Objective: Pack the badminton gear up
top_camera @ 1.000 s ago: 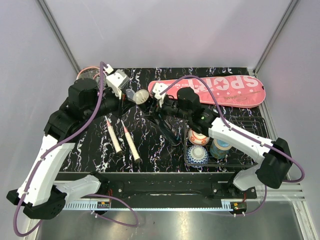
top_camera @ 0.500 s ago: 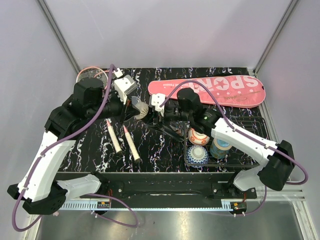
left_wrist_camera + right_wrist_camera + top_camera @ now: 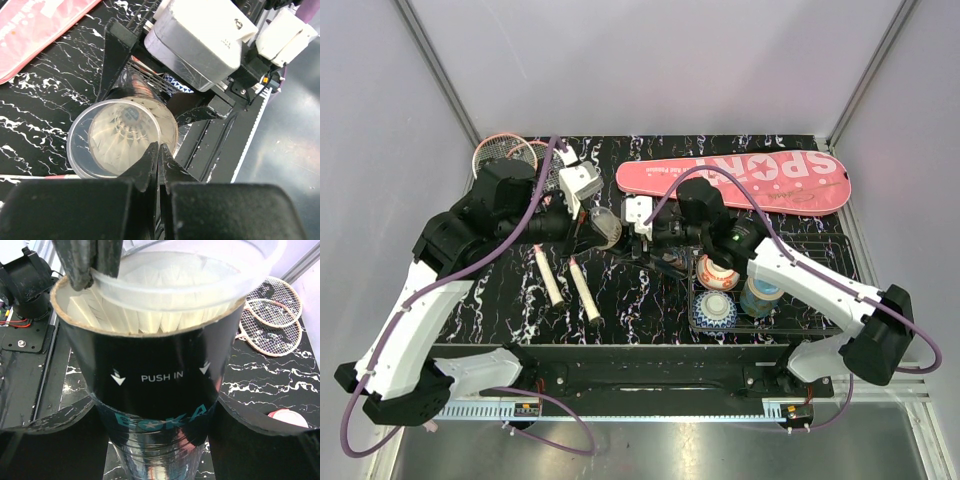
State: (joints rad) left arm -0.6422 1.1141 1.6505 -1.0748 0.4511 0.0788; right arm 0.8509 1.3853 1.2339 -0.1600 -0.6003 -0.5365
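1. Table (image 3: 630, 300): black with white veining, carrying the cover, basket and rackets.
2. Pink "SPORT" cover (image 3: 760, 180): lay flat, beyond the right end effector and well apart from it.
3. Wire basket (image 3: 810, 232): stood on the outer side of the right end effector, holding patterned bowls (image 3: 715, 310) and a cup (image 3: 760, 297).
4. Two rackets (image 3: 549, 277): lay side by side, white handles nearer the bases than the left end effector, pink heads behind it.
5. Black tube (image 3: 160, 375): marked "PUSH IN", it sat between the fingers of the right end effector (image 3: 157, 407), which was clamped on both of its sides. Its open mouth was turned toward the left end effector.
6. Clear cap (image 3: 120, 137): its rim was pinched by the closed fingers of the left end effector (image 3: 158, 150), and it was held right at the tube's mouth. Whether it was seated could not be told.
7. White feather shuttlecocks (image 3: 150, 315): sat inside the tube, feathers showing at the mouth just behind the cap.
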